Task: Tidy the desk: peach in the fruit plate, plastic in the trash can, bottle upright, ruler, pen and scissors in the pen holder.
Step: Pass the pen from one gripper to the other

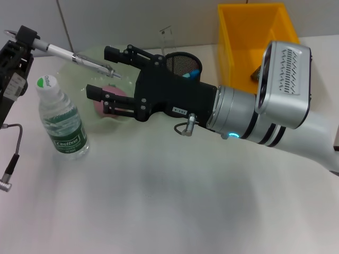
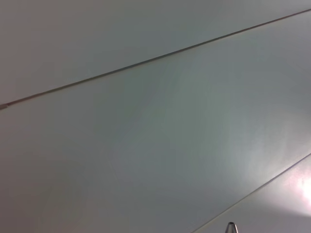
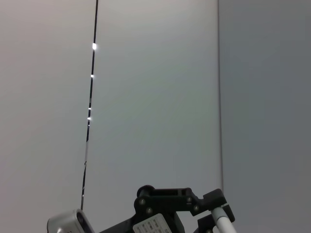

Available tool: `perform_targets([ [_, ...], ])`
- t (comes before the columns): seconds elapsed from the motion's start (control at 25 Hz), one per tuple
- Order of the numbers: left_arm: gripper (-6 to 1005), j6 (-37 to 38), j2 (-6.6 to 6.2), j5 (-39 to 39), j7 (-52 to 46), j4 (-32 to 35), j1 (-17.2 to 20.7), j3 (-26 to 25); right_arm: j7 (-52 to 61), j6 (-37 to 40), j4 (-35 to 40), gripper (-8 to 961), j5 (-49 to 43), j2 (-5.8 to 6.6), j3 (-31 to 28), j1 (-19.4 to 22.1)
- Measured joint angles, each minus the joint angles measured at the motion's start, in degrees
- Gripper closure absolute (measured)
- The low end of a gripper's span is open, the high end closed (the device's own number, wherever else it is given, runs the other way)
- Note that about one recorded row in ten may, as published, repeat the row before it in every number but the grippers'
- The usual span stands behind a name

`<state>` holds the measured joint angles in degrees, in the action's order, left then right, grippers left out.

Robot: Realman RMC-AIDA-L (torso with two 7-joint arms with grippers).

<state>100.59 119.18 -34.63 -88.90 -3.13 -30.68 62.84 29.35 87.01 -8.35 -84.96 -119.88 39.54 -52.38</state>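
My left gripper (image 1: pixel 27 43) at the far left is shut on the front end of a silver pen (image 1: pixel 74 56), held in the air and pointing right. It also shows in the right wrist view (image 3: pixel 167 206). My right gripper (image 1: pixel 100 71) is open, with the pen's back end between its fingers but not touching them. Under it a pink peach (image 1: pixel 108 108) lies in the pale green fruit plate (image 1: pixel 87 69). A clear water bottle (image 1: pixel 61 119) with a green label stands upright at the left. The black mesh pen holder (image 1: pixel 180 63) behind my right wrist holds a blue item and a clear ruler (image 1: pixel 167 36).
A yellow bin (image 1: pixel 254 37) stands at the back right with a dark item inside. A grey cable (image 1: pixel 13 153) hangs at the left edge. The left wrist view shows only wall panels and the pen's back end.
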Motion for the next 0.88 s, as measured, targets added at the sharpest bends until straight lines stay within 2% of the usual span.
perform_targets([
  [0.16, 850, 0.0, 0.0, 0.0, -0.23, 0.06, -0.04, 0.0, 0.0, 0.0, 0.0, 144, -0.03, 0.0, 0.0, 0.11],
  [0.36, 850, 0.0, 0.0, -0.03, -0.37, -0.08, -0.07, 0.0, 0.0, 0.0, 0.0, 212, -0.01, 0.0, 0.0, 0.24],
  [0.6, 850, 0.03, 0.0, -0.16, -0.48, -0.19, -0.09, 0.0, 0.0, 0.0, 0.0, 437, 0.08, 0.0, 0.0, 0.35],
  [0.88, 849, 0.04, 0.0, -0.39, -1.01, -0.14, -0.09, 0.0, -1.98, 0.01, -0.11, 439, 0.08, 0.0, -0.02, 0.51],
])
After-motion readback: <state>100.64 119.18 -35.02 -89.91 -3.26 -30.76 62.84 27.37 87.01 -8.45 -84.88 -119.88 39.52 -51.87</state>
